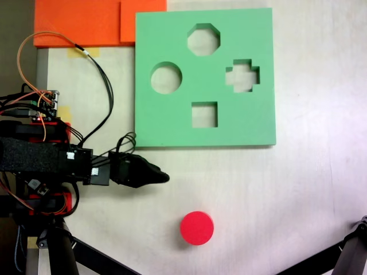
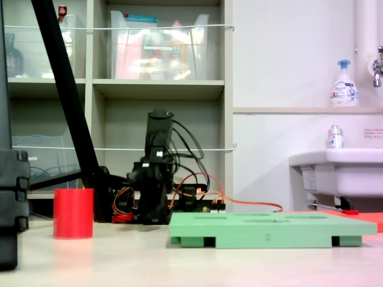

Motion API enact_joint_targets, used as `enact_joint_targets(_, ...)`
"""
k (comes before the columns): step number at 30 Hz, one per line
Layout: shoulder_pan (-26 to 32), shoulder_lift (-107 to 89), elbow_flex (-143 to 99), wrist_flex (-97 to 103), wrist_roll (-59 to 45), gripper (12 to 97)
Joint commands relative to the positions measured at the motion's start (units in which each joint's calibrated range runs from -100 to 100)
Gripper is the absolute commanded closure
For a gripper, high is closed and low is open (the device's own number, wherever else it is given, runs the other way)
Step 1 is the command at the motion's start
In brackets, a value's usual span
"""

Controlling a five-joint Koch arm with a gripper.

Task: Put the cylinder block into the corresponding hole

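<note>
- While the arm is raised and bent, sloping down toward the table (image 1: pixel 321 189), the gripper (image 1: pixel 162 177) is pointing rightward in the top-down fixed view, its dark jaws tapering to one blunt tip; nothing is sitting between them.
- Jaw gap: cannot tell. From above the two jaws are reading as one dark wedge, and in the low side-on fixed view the gripper (image 2: pixel 149 218) is facing the camera as a dark mass close to the tabletop.
- Contact: the tip is touching neither block nor board. It is sitting just below the board's lower left corner and up-left of the block, with bare table between.
- The cylinder block (image 1: pixel 197 228) is standing upright on its flat end, free on the table, near the tip but apart from it. In the low fixed view the cylinder block (image 2: pixel 73 213) is showing as a red drum well left of the board. Judgement: upright and unobstructed, it is offering its round sides to a grasp.
- The green foam board (image 1: pixel 172 129) is lying flat, cut-outs facing up, so a piece can be dropped in from above.
- The corresponding hole (image 1: pixel 166 78), the plain circle at the board's left, is standing empty; octagon, cross and square cut-outs are empty too.
- Judgement: the pick is not yet done; reaching the block comes next.
</note>
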Motion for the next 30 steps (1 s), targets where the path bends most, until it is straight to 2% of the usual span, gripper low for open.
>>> enact_joint_targets(1, -0.49, -0.55, -0.98, 16.68, 7.67, 58.7)
enact_joint_targets(4, -1.07, -0.55, -0.98, 24.00, 13.63, 58.3)
enact_joint_targets(9, -1.27, -0.55, -0.98, 27.47, 30.48, 57.5)
enact_joint_targets(13, -2.34, -0.55, -0.98, 27.47, 36.39, 58.1)
enact_joint_targets(16, -3.13, -0.55, -0.98, 27.18, 36.83, 50.9)
enact_joint_targets(18, -3.52, 0.85, -0.98, 28.04, 36.83, 40.8)
enact_joint_targets(20, -3.61, 13.98, -0.98, 36.32, 36.83, 29.3)
enact_joint_targets(23, -4.40, 44.01, -0.98, 60.59, 36.73, 19.7)
enact_joint_targets(25, -4.88, 61.18, 0.42, 71.76, 36.83, 16.8)
enact_joint_targets(30, -5.62, 73.06, 5.90, 71.95, 36.87, 16.7)
